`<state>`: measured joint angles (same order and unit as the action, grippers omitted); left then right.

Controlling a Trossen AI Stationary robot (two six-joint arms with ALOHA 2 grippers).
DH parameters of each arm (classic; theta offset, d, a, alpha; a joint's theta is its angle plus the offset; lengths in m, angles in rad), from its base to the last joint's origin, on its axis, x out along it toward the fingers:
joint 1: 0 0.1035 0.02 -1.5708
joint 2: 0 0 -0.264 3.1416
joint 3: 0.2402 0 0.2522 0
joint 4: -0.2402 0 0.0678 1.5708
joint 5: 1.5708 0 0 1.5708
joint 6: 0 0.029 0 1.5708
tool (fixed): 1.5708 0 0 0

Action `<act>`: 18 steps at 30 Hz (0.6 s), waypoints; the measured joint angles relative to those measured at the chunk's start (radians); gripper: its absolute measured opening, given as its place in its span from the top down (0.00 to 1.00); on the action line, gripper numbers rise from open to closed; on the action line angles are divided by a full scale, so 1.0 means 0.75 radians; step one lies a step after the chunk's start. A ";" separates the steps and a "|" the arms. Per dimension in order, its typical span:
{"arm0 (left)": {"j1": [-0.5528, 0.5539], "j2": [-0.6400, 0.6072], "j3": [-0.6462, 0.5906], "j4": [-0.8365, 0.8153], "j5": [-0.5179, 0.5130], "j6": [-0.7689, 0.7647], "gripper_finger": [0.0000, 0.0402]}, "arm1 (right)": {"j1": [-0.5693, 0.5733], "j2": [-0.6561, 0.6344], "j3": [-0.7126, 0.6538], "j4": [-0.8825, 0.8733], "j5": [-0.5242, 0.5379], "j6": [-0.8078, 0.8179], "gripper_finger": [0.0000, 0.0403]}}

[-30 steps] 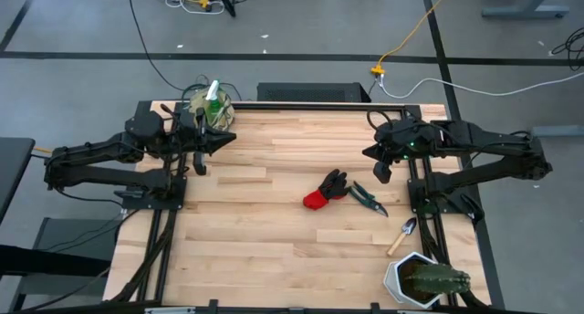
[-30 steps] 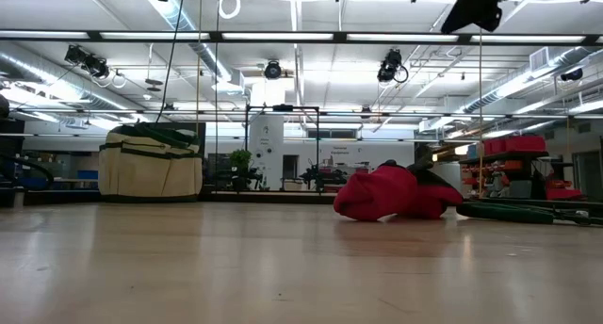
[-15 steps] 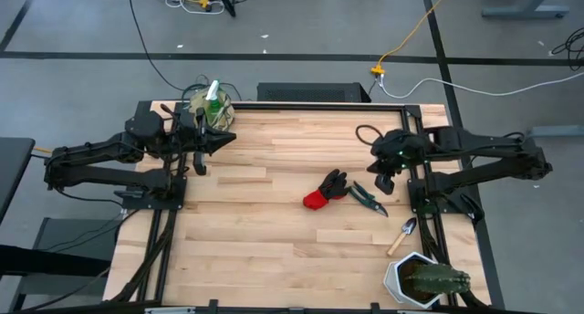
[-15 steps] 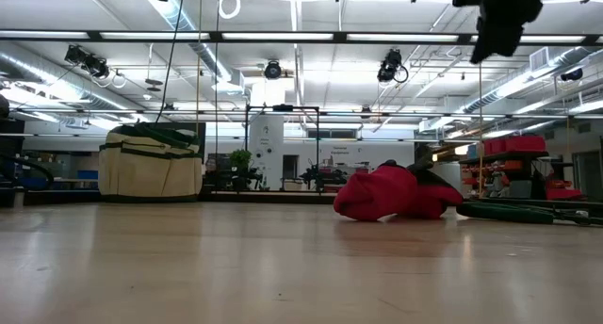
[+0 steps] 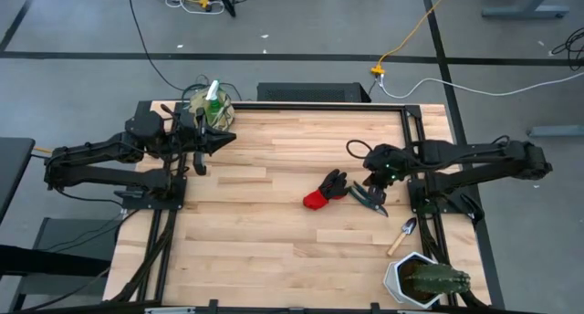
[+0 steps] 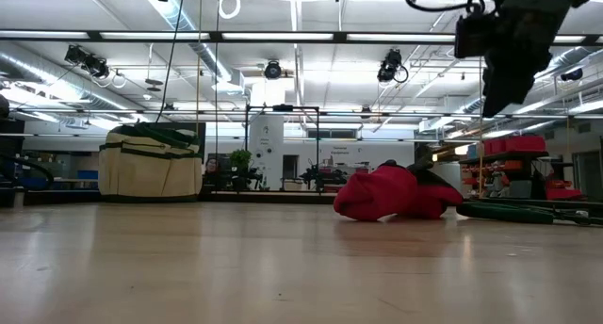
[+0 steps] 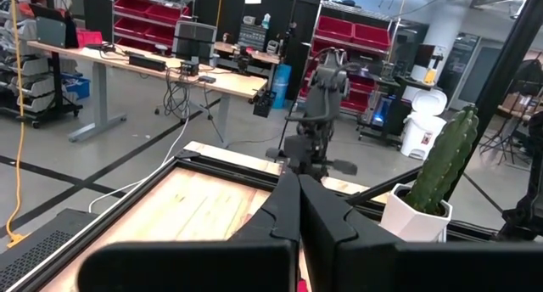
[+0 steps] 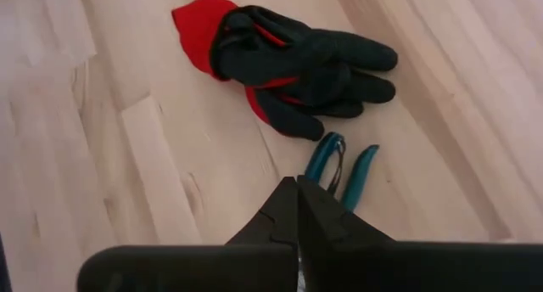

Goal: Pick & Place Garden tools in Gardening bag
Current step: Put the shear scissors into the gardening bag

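High view: gardening bag (image 5: 211, 109) at the table's far-left corner, green spray bottle (image 5: 213, 93) inside; left gripper (image 5: 200, 165) pressed together beside it.
Low view: bag beige, green-trimmed.
Right wrist view: right gripper (image 8: 297, 209) pressed together over teal-handled pruning shears (image 8: 343, 169), beside the red-and-black glove (image 8: 284, 64).

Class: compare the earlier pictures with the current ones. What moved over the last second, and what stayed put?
The right gripper, shut and empty, moved down and slightly toward the table's near side, to hover above the pruning shears beside the glove. Nothing was grasped or released. The left gripper, bag, trowel and cactus pot stayed put.
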<state>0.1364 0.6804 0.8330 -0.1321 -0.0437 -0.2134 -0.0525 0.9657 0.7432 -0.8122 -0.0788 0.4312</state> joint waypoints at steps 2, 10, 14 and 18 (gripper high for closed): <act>0.000 0.000 0.000 0.000 0.000 0.000 0.99 | 0.000 0.000 -0.053 0.064 0.000 0.034 1.00; -0.001 0.000 0.000 -0.001 0.001 -0.001 0.99 | 0.000 -0.001 -0.193 0.195 0.002 0.131 1.00; -0.001 0.000 0.000 -0.001 0.020 -0.004 0.99 | 0.000 -0.001 -0.213 0.195 0.003 0.148 1.00; -0.001 0.000 0.000 -0.001 0.044 -0.004 0.99 | 0.000 -0.001 -0.212 0.238 -0.002 0.148 1.00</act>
<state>0.1356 0.6804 0.8330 -0.1326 -0.0108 -0.2161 -0.0525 0.9653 0.5844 -0.6338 -0.0801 0.5423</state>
